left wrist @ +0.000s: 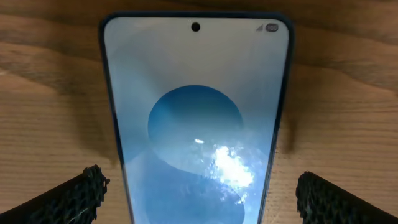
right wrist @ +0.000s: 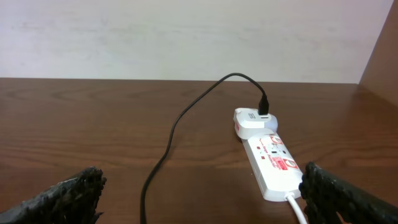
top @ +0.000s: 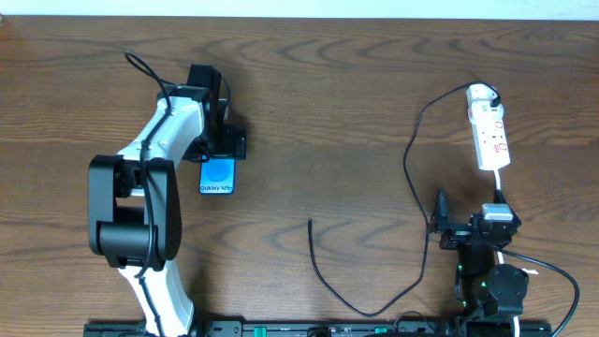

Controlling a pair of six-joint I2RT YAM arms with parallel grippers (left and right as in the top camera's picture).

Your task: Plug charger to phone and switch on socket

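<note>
The step in hand looks like securing the phone (top: pixel 217 176), which lies flat and screen up on the table (top: pixel 328 103), left of centre in the overhead view. The left hand (left wrist: pixel 200 190) hovers over it, released and spread wide, with one finger on either side of the phone's edges and neither touching. The charger (top: pixel 323 276) runs from the adapter on the socket (top: pixel 491 139) at upper right. Its free tip lies at centre frame, well apart from the phone. The right hand (right wrist: pixel 200 190) is also spread and empty, facing the socket. Next, the left hand probably needs to close squarely on the phone while the right fetches the thin tip.
</note>
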